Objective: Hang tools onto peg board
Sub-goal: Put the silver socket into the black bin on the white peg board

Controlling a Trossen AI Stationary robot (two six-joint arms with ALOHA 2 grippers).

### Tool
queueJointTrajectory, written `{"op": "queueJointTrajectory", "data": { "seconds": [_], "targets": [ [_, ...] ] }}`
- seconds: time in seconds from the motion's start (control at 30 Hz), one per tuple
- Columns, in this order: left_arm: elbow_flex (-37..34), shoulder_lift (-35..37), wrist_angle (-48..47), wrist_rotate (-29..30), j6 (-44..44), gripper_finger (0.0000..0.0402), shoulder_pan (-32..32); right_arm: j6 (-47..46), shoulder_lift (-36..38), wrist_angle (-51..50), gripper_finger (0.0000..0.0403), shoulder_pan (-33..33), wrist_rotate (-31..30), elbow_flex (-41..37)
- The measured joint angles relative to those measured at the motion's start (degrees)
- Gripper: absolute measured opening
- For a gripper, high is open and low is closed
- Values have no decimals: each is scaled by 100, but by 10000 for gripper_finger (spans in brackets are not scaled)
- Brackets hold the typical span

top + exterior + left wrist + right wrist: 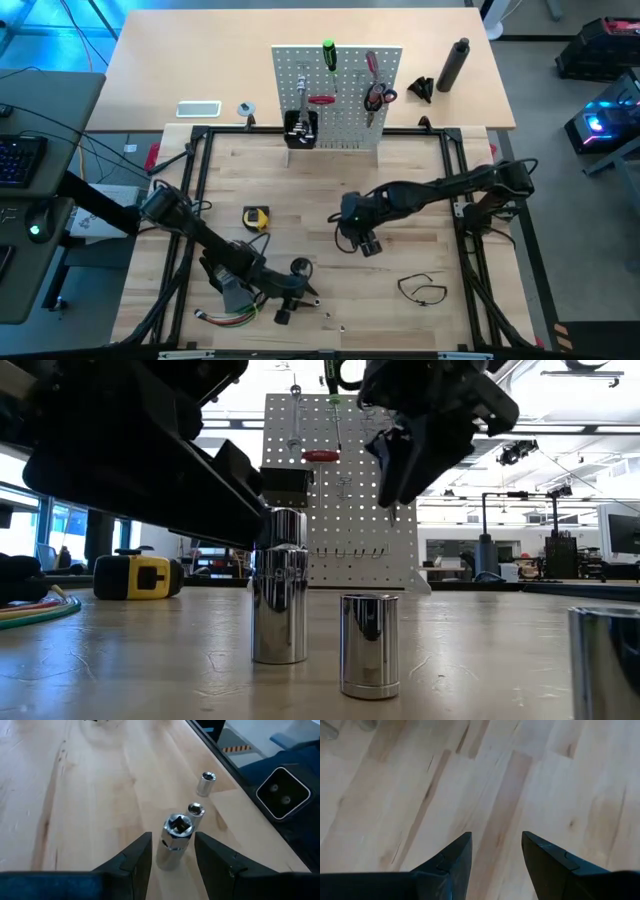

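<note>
- Two arms work over the wooden desk [330, 290]; the peg board [350, 110] stands upright at the desk's far edge, well apart from both.
- Left gripper [172, 857] sits low near the desk's near edge, its jaws parted on either side of a shiny upright metal socket [174, 842]; the fingers [135, 862] seem just clear of it, though contact is hard to judge.
- Beside that socket stand a thinner one [196, 812] a short gap away from it, and a third [205, 782] a little farther on, close to the desk's black frame rail [235, 765].
- Right gripper [495, 860] hangs above the middle of the desk with jaws open and nothing between them; only bare wood lies below.
- Already on the board: a green-handled screwdriver [328, 55], a red-handled tool [321, 100], red-handled pliers [374, 95] and a small black bin [300, 130].
- Still on the desk: a yellow tape measure [257, 217] left of centre, a thin black loop [421, 289] toward the right, and a bundle of coloured wires [222, 318] by the near edge.
- Most open room is the broad strip between the board and the two arms.
</note>
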State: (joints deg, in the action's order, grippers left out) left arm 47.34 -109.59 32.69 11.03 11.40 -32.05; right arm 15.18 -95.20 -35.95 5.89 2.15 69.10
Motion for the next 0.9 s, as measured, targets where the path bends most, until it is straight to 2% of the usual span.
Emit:
{"op": "queueJointTrajectory", "data": {
  "seconds": [0.6, 0.9],
  "targets": [
    [266, -233, 23, -107, -210, 140, 59, -94, -4, 483, 168, 91, 2, -255],
    [266, -231, 15, -81, -378, 75, 76, -79, -2, 518, 168, 91, 1, -253]
  ]
}}
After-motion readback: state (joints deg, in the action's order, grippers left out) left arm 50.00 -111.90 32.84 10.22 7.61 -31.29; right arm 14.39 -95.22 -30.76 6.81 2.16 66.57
